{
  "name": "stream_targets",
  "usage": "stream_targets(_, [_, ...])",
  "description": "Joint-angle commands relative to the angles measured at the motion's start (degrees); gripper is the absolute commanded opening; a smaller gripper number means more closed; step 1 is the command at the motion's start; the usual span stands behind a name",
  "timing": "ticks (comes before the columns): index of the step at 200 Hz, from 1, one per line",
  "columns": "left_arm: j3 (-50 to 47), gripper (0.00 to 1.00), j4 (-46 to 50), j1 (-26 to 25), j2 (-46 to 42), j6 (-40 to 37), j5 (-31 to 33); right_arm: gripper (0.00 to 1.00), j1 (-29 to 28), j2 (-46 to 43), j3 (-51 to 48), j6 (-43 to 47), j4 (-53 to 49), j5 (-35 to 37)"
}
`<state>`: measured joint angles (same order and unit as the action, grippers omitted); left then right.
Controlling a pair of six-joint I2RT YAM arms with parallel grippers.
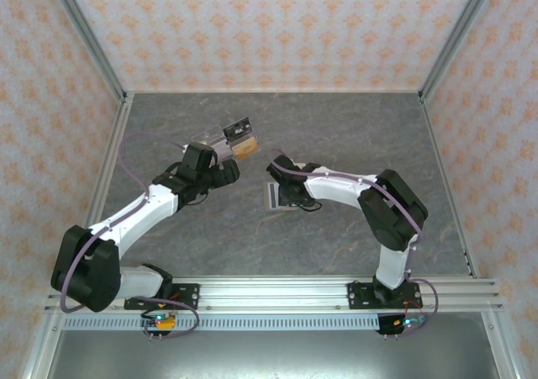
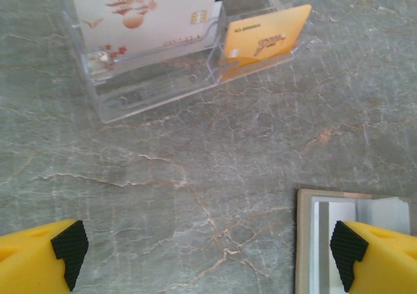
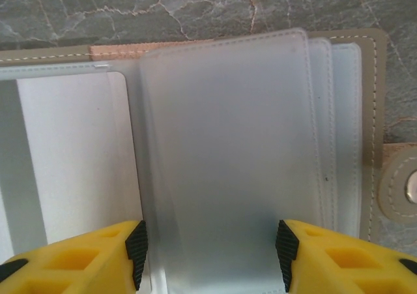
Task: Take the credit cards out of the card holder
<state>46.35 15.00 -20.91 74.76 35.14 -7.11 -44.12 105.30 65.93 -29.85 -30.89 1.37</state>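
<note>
Right jaws flanking sleeve (image 3: 228,144), card holder (image 3: 380,98) open

Bright, even light with soft shadows; wrist views slightly soft up close.

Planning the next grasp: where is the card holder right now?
Mid-table in the top view, the card holder lies open under the right gripper, right of the clear tray.
</note>
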Motion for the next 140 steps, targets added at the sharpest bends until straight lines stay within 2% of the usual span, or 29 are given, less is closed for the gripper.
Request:
stream_targets(1, [0.31, 0.97, -2.38, -0.34, 1.16, 1.88, -2.43, 0.56, 0.00, 1.73, 0.91, -1.30, -2.50, 2.68])
stream_targets(38, [1.63, 0.92, -3.24, -2.99, 4.43, 2.90, -3.88, 0.53, 0.17, 1.54, 0.43, -2.14, -2.77, 2.54])
stream_targets(81, [5.02, 0.83, -4.34, -7.79, 9.39, 4.36, -4.14, 0.54, 1.27, -6.40, -0.92, -2.68, 0.46, -1.48])
stream_targets(119, [6.75, 0.65, -8.20, -10.66, 14.65, 9.75, -5.85, 0.53, 4.63, -11.36, -4.65, -2.70, 7.11, -11.59])
stream_targets(140, [7.21, 0.55, -11.12, -11.48, 17.71, 13.27, -7.50, 0.48, 6.49, -11.21, -6.06, -2.06, 11.21, -18.77])
